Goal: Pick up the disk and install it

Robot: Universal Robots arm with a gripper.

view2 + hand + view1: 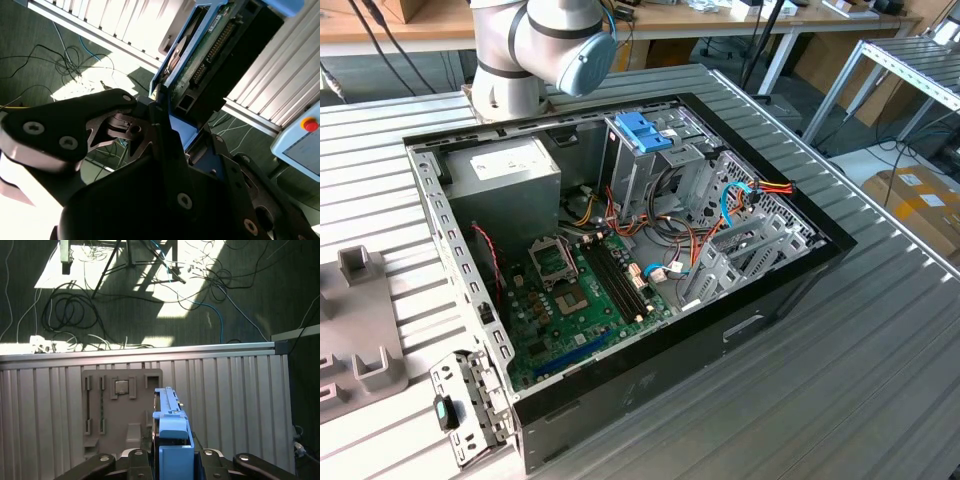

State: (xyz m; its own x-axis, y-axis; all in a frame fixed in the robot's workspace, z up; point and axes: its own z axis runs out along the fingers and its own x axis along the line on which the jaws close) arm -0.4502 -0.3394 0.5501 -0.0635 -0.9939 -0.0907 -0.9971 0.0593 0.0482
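1. Claw (pixel 172 465): closed on the disk (pixel 172 432), clamping it from 2 sides. The disk is held edge-on, clear of the ribbed metal table (pixel 240 405) and above a grey moulded tray (pixel 122 410).
2. Materials: a smooth, rigid blue plastic carrier around a flat dark slab. The second wrist view shows its green circuit board (pixel 200 55).
3. Judgement: carry phase. Smooth plastic may slip, so grip evenly and keep the disk square. Loose cables (pixel 730 200) lie inside the open computer case (pixel 740 320).
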